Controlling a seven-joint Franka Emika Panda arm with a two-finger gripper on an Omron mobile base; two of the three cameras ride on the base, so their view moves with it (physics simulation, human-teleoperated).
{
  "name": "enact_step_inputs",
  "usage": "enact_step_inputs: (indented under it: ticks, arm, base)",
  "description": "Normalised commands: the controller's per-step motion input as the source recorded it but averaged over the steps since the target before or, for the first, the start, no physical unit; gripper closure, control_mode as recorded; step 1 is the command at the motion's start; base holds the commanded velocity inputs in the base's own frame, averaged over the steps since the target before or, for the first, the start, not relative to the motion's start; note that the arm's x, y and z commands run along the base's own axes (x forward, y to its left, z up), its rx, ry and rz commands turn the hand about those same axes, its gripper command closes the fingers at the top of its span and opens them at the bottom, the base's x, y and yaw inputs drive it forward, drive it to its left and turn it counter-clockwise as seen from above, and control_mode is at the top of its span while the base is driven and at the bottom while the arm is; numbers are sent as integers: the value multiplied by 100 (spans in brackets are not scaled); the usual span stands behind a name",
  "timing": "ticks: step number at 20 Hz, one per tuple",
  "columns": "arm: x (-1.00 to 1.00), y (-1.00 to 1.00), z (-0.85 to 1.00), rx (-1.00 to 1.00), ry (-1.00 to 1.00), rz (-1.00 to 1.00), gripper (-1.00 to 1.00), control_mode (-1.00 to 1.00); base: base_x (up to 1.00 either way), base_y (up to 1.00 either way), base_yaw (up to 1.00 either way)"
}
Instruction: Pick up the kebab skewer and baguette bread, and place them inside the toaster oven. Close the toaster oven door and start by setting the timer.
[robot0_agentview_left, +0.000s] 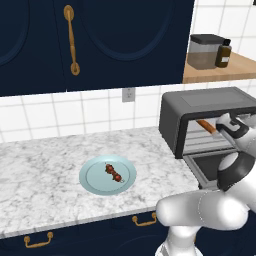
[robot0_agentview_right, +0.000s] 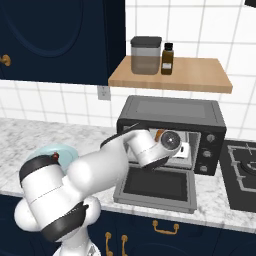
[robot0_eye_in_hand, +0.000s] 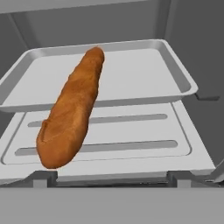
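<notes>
The baguette bread (robot0_eye_in_hand: 72, 109) lies slanted inside the toaster oven (robot0_agentview_left: 210, 102), its far end on the grey tray (robot0_eye_in_hand: 131, 70) and its near end hanging over the tray's front rim. Nothing grips the loaf in the hand view. My gripper (robot0_agentview_left: 222, 127) is at the oven's mouth, open, just in front of the loaf. The toaster oven door (robot0_agentview_right: 157, 187) hangs down flat over the counter. On a light blue plate (robot0_agentview_left: 95, 182) to the left lies the kebab skewer (robot0_agentview_left: 113, 173), well away from my hand.
A wooden shelf (robot0_agentview_right: 200, 77) above the oven carries a grey jar (robot0_agentview_right: 146, 55) and a dark bottle (robot0_agentview_right: 167, 59). A stove top (robot0_agentview_right: 245, 170) adjoins the oven on the right. Dark blue cabinets (robot0_agentview_left: 100, 40) hang over the marble counter (robot0_agentview_left: 40, 175).
</notes>
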Motion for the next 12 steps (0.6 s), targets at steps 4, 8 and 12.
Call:
enact_step_inputs:
  ticks: [4, 8, 12]
  arm:
    - [22, -9, 0, 0, 0, 0, -100, -100]
    - [0, 0, 0, 0, -4, 0, -100, -100]
    - [0, 15, 1, 0, -12, 0, -100, -100]
  base:
    - [0, 0, 0]
    - [0, 0, 0]
    - [0, 0, 0]
